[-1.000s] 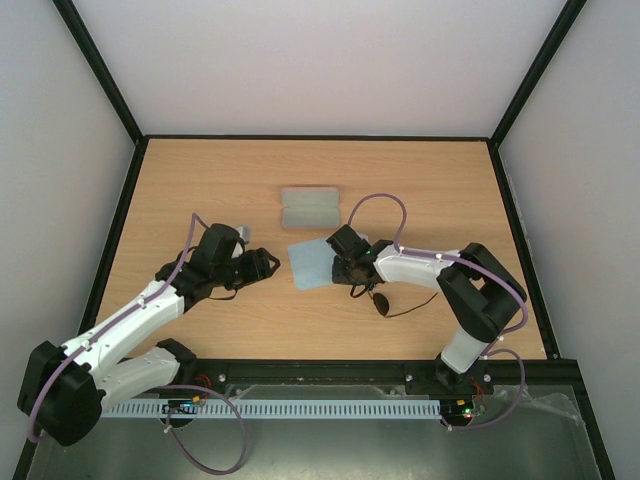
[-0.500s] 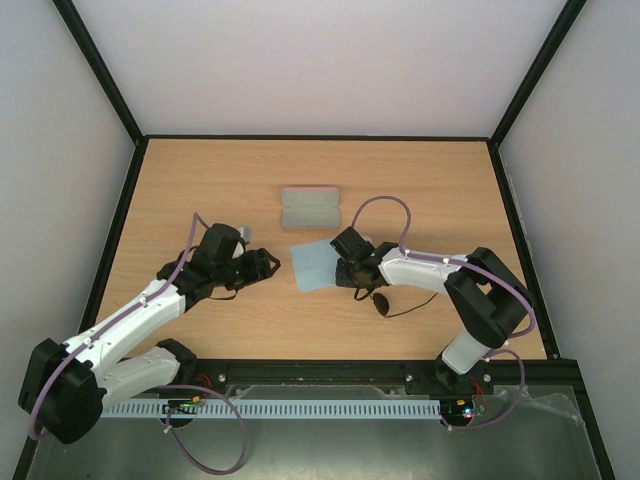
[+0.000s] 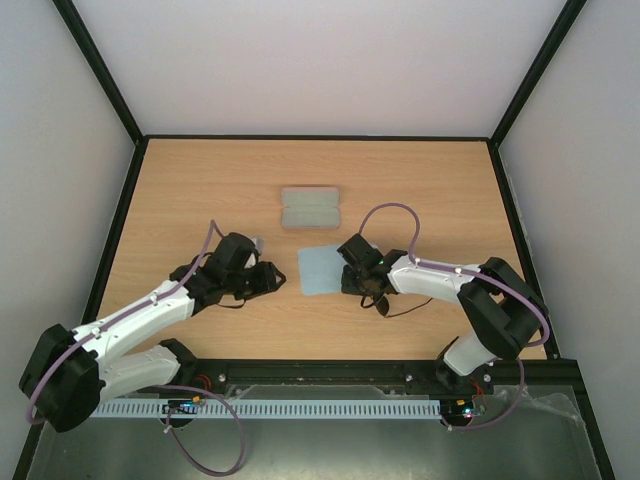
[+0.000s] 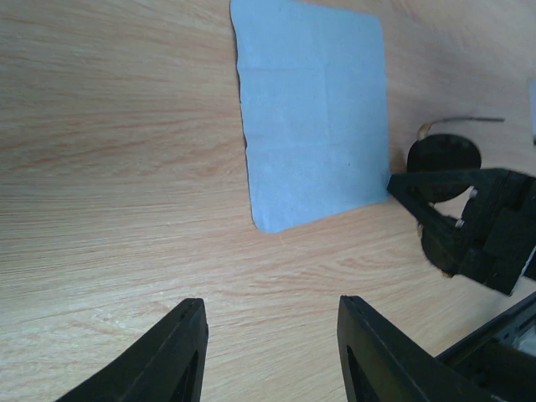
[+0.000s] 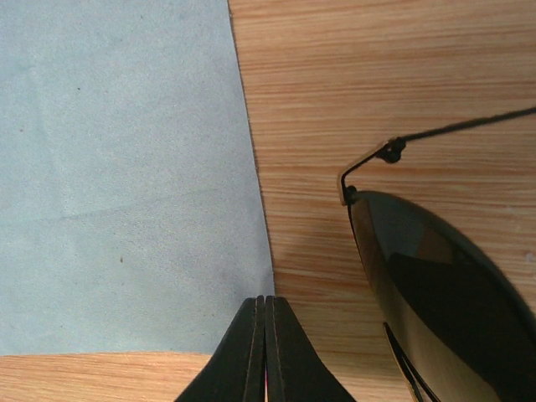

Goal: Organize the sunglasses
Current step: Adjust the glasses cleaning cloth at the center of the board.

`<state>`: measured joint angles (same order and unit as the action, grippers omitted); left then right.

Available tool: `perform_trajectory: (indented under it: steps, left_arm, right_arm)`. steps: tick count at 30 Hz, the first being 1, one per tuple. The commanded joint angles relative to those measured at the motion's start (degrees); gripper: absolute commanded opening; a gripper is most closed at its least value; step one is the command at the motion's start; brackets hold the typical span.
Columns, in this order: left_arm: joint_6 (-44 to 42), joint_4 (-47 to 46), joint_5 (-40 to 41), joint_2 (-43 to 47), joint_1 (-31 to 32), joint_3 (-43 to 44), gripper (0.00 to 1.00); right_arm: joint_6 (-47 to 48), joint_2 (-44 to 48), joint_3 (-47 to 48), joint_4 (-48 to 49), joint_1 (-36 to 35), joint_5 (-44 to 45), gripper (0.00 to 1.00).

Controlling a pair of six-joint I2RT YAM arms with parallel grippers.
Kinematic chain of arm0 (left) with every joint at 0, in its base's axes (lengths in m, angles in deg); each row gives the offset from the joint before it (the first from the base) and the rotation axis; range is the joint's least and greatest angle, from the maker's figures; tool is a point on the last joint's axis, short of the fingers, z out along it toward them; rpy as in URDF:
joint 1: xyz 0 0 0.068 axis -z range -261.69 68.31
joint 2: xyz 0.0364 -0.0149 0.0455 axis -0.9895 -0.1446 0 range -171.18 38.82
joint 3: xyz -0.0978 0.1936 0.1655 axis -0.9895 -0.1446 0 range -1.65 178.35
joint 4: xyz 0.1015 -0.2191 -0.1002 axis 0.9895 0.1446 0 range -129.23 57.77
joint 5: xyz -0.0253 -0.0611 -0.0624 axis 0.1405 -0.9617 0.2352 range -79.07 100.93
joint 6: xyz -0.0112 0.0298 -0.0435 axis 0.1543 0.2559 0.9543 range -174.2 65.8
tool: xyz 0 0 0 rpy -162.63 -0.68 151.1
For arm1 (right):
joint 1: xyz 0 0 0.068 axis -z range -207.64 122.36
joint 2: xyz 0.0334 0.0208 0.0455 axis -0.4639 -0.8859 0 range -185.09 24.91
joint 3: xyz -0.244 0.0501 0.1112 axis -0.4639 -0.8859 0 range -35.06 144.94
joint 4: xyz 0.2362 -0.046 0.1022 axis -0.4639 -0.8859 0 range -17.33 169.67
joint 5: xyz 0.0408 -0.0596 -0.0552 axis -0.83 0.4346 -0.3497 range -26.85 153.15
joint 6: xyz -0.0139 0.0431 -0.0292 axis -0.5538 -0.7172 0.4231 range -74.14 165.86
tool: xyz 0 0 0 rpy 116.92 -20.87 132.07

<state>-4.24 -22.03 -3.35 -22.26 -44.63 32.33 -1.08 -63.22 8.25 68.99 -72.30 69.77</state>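
The sunglasses (image 3: 381, 301) lie on the table just right of the cloth, one thin temple arm stretched right. A dark lens shows in the right wrist view (image 5: 435, 293) and in the left wrist view (image 4: 444, 157). The light blue cloth (image 3: 321, 270) lies flat; it also shows in both wrist views (image 5: 126, 167) (image 4: 314, 109). My right gripper (image 3: 349, 282) (image 5: 265, 303) is shut, its tips pinched on the cloth's corner next to the lens. My left gripper (image 3: 272, 281) (image 4: 272, 335) is open and empty, low over bare wood left of the cloth.
A pale oblong case (image 3: 310, 207) lies open behind the cloth. A black frame rail (image 3: 320, 137) borders the wooden table (image 3: 200, 190) on all sides. My right gripper's dark body shows in the left wrist view (image 4: 477, 226).
My right gripper has slid right and toward the near edge, and the cloth moved with it. My left gripper has moved right, closer to the cloth.
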Motion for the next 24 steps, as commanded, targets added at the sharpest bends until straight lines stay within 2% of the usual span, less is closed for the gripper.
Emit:
perform_trajectory:
  steps: [1,8,24]
  left_arm:
    - [2.52,-2.01,0.31,-1.61,2.59,-1.44,0.43]
    - [7.48,-7.8,-0.51,-4.17,6.55,-4.0,0.33]
    - [6.71,-12.4,1.56,-15.21,8.44,-1.59,0.28]
  right_arm:
    - [-1.59,1.46,-1.29,-1.9,-0.54,-0.33,0.01]
    - [-2.93,1.46,-1.3,-0.84,-1.58,-0.72,0.01]
    - [-3.43,1.86,-2.1,-0.92,-3.13,0.14,0.01]
